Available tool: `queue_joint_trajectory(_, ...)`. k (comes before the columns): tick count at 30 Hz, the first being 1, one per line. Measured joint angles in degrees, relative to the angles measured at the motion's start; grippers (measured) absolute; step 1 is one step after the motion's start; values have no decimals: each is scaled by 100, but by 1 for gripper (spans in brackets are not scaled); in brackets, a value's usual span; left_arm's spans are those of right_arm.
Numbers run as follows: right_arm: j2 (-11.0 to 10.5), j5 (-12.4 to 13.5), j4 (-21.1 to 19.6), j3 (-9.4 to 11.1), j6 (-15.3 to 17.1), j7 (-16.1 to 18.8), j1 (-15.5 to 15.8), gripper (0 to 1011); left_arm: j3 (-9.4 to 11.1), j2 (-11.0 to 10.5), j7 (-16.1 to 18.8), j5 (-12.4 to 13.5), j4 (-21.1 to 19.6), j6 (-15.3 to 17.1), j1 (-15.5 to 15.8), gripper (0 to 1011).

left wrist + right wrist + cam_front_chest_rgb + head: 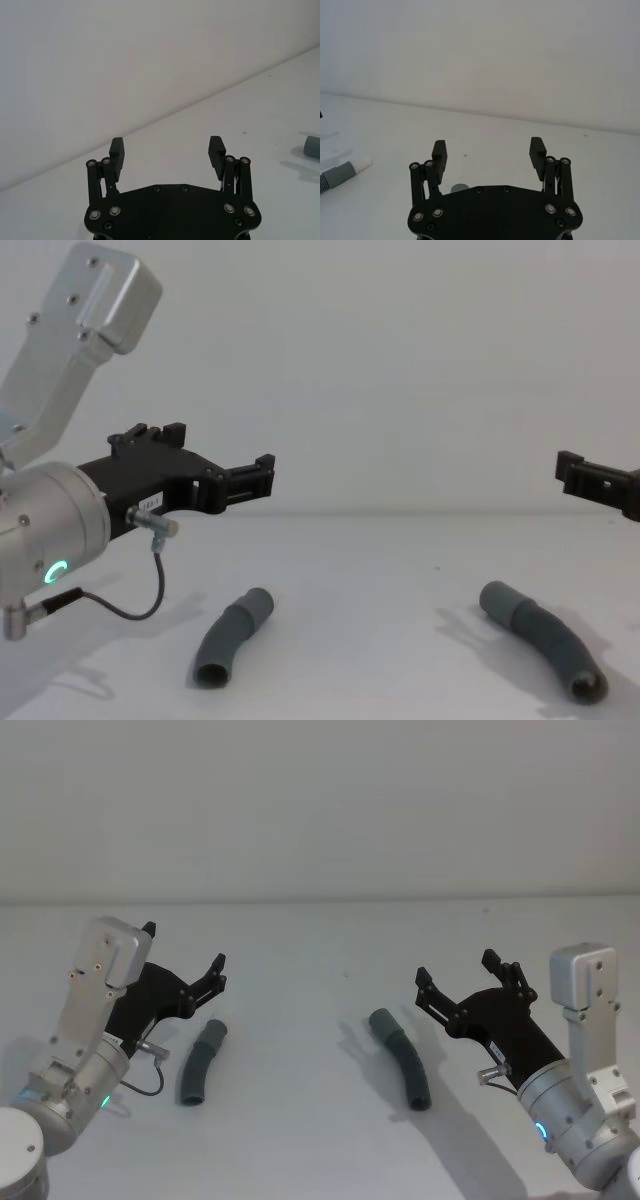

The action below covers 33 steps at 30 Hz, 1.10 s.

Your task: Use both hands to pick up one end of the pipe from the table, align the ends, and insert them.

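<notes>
The pipe lies in two dark grey ribbed pieces on the white table [300, 1140]. The left piece [200, 1063] [232, 637] curves just right of my left gripper [185, 948] [225, 450], which hovers above the table, open and empty [166, 145]. The right piece [402, 1058] [545, 637] lies just left of my right gripper [456, 967] [590, 475], also raised, open and empty [488, 147]. A grey cuff with a white tip [342, 172] appears in the right wrist view. Another grey cuff [312, 146] sits at the edge of the left wrist view.
A plain white wall [320, 810] rises behind the table's far edge. Bare white tabletop separates the two pipe pieces. A thin black cable [140, 612] loops under the left wrist.
</notes>
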State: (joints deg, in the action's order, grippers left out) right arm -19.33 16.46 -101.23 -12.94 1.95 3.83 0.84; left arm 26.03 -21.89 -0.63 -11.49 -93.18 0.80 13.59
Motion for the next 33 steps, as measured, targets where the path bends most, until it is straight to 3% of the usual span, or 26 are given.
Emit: queue_joint_trajectory(33, 0, 0, 0, 0, 0, 0, 0, 1004, 0, 0, 0, 1, 0, 0, 0, 1001)
